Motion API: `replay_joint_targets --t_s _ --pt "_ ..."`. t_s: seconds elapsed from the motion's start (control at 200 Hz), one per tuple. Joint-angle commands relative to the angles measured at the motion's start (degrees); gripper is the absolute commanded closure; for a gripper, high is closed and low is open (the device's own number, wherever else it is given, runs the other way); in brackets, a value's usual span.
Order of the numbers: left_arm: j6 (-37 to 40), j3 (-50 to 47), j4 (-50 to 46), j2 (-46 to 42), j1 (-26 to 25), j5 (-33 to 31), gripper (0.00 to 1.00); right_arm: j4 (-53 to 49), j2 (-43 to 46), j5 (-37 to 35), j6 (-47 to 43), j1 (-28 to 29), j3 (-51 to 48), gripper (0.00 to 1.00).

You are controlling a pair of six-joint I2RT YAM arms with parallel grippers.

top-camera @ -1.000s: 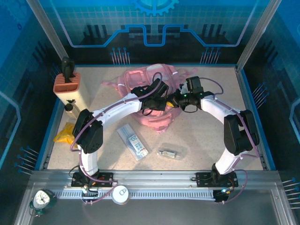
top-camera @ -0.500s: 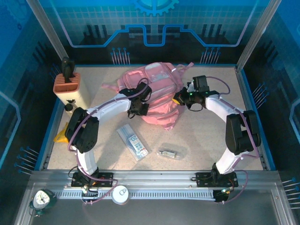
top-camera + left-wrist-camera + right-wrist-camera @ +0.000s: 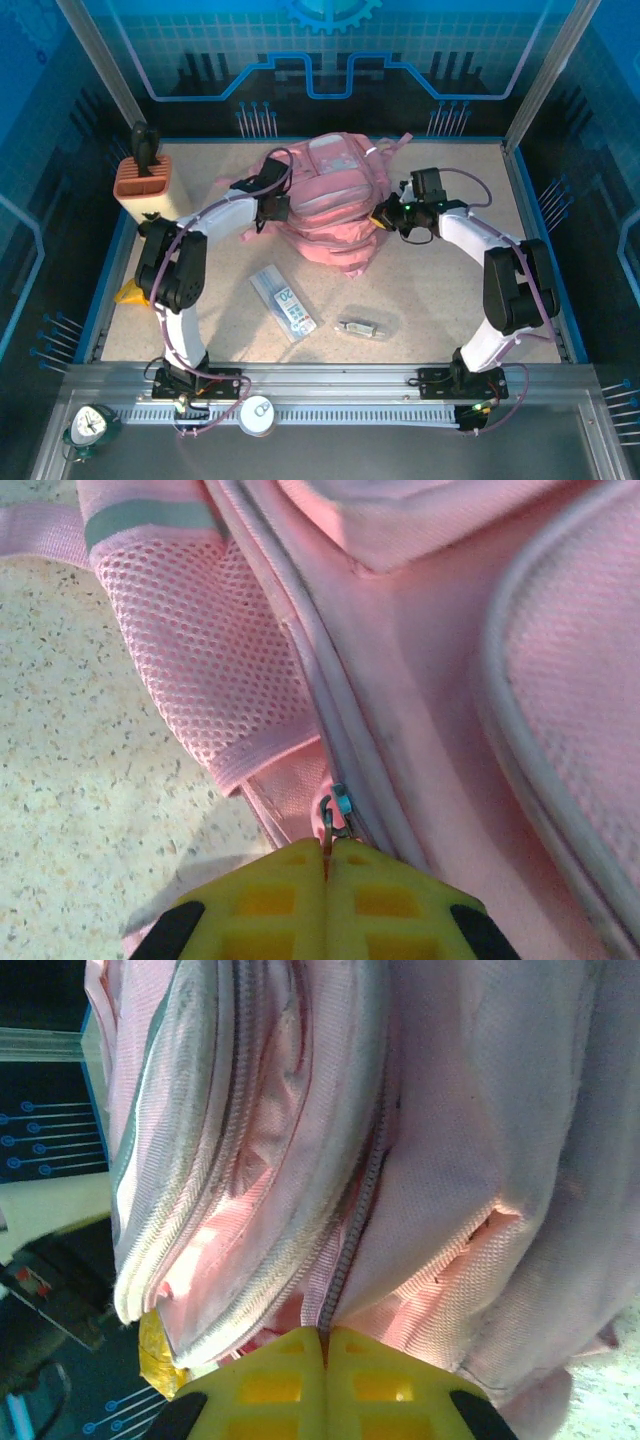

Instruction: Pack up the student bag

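While both grippers (image 3: 327, 848) (image 3: 325, 1332) pinch it, the student bag (image 3: 330, 195) seems bunched.

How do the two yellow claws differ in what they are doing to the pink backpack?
The left gripper is pinched on a small metal zip pull beside the mesh side pocket; the right gripper pinches fabric along a zip seam instead. The left gripper works the student bag from its left side, the right gripper from its right. Both are yellow and shut tight.
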State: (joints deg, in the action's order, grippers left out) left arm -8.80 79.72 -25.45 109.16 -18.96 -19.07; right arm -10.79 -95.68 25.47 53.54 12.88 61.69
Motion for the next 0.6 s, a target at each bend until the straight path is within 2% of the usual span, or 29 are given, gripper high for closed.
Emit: replay_joint_targets --t_s 0.0,0.105,0.155,0.24,0.295,0.44,0.52,0.595 --pt "-1.7 6.0 0.9 2.8 3.2 -0.7 1.0 1.3 1.6 -1.0 -2.4 1.1 -0.2 1.0" --pt "-2.7 7.8 -1.1 4.2 2.8 3.9 1.0 0.5 1.7 0.3 -4.3 2.7 0.7 1.0" --pt "-3.5 7.5 -3.1 3.5 2.5 5.4 0.86 -0.2 2.4 1.2 -5.5 2.9 0.8 1.0" --pt "-7.3 5.5 -8.1 -0.1 2.1 7.8 0.74 -3.3 3.7 2.9 -8.7 3.3 1.2 0.67" --pt "-10.5 1.9 -10.1 -4.4 1.8 9.4 0.64 -6.1 5.1 2.9 -11.2 4.1 1.1 0.56" --pt "-24.0 -10.9 -14.1 -18.2 1.3 13.9 0.59 -13.0 10.3 0.7 -17.8 8.2 -0.5 0.5" --pt "-29.2 -19.7 -12.3 -26.5 -0.8 16.1 0.59 -16.2 11.7 -2.3 -19.8 13.4 -1.2 0.48" --pt "-35.0 -25.4 -14.6 -31.8 -2.8 15.9 0.6 -15.6 11.8 -3.6 -19.9 18.9 -2.7 0.48"
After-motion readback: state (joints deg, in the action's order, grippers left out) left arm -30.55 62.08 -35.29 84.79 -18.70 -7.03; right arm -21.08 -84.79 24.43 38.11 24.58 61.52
